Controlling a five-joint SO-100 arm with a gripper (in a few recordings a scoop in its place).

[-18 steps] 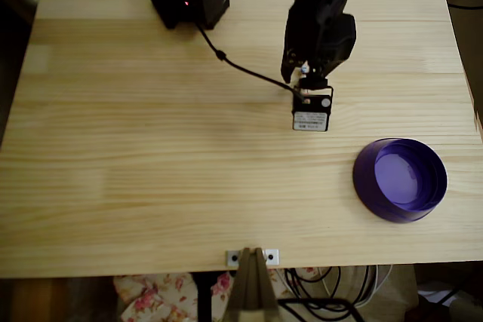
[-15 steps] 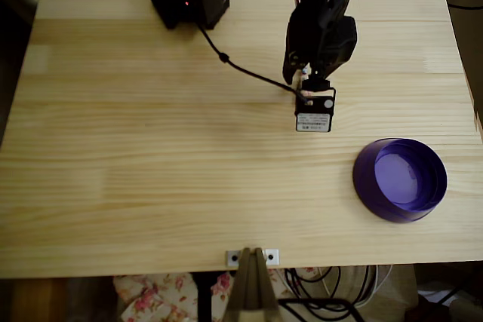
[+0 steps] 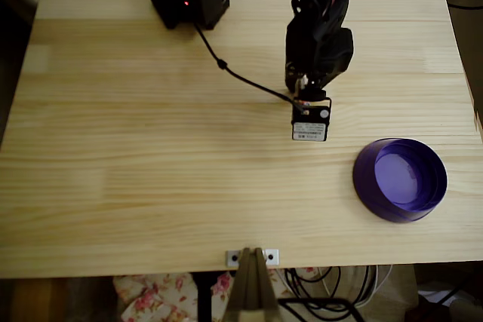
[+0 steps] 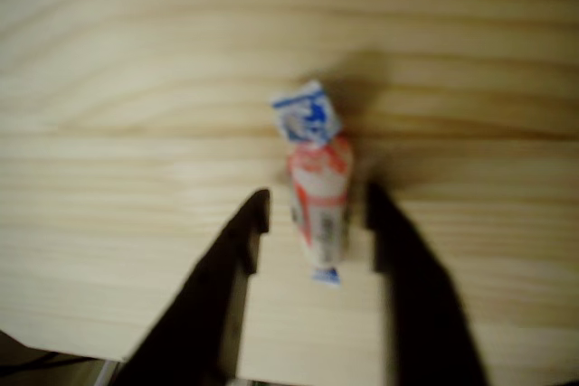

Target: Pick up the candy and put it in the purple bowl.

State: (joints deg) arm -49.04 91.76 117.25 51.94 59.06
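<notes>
In the wrist view the gripper (image 4: 317, 223) has its two dark fingers (image 4: 237, 250) apart, and the candy (image 4: 318, 196) lies on the wood between them, not yet pinched. Its reddish-white body runs nearly along the fingers, a little closer to the right one, and a blue twisted end points away from the camera. The picture is somewhat blurred, so whether a finger already touches the wrapper cannot be told.

The step in hand seems to be the closing on the candy. To do it well, the fingers should stay low on the tabletop (image 3: 151, 171) and meet the thick middle of the sweet — not the thin twisted end, which could slip out. A slow closing would let the candy centre itself.

In the overhead view the arm (image 3: 317, 35) stands toward the far edge, right of the middle. The purple bowl (image 3: 367, 186) waits empty near the right edge, toward the near right corner — well apart from the arm.
</notes>
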